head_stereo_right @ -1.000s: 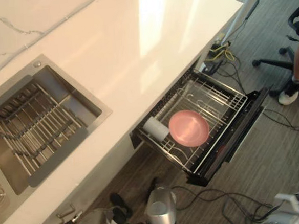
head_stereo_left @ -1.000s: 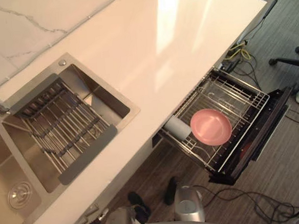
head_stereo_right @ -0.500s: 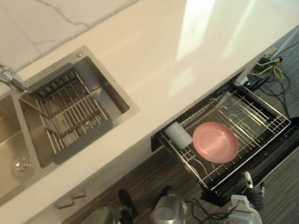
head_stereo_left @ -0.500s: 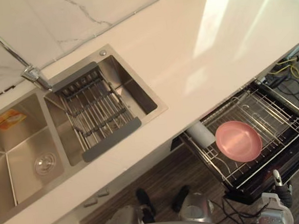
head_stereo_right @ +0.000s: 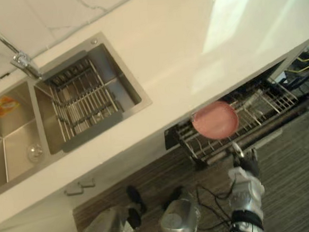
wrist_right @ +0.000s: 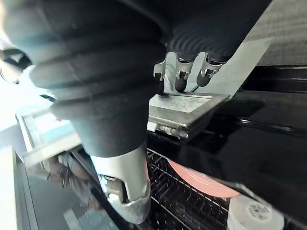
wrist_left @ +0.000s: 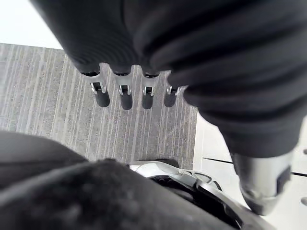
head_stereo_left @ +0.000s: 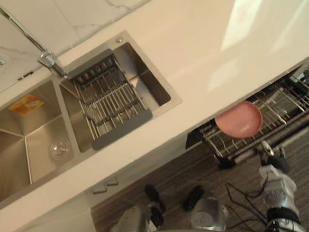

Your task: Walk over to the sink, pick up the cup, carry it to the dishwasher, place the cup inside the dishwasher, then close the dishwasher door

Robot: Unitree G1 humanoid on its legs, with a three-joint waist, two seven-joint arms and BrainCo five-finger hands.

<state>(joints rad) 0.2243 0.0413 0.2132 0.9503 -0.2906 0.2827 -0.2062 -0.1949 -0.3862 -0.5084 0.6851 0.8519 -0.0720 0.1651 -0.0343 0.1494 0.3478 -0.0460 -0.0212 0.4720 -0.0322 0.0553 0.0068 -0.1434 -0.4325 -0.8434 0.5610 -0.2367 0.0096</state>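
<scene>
All fingers (wrist_right: 180,79) straight, right robot hand (head_stereo_left: 272,162) hovers by dishwasher door (wrist_right: 189,108).

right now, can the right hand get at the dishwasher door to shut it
Probably yes. The right hand hangs open just outside the outer edge of the dishwasher door, nothing between them. The pink plate and cup sit in the rack behind it.

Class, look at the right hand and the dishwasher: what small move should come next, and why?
Probably push the dishwasher door inward with the right hand. The cup sits in the rack beside the pink plate, the door stands open, and that hand's straight fingers are at its front edge.
</scene>
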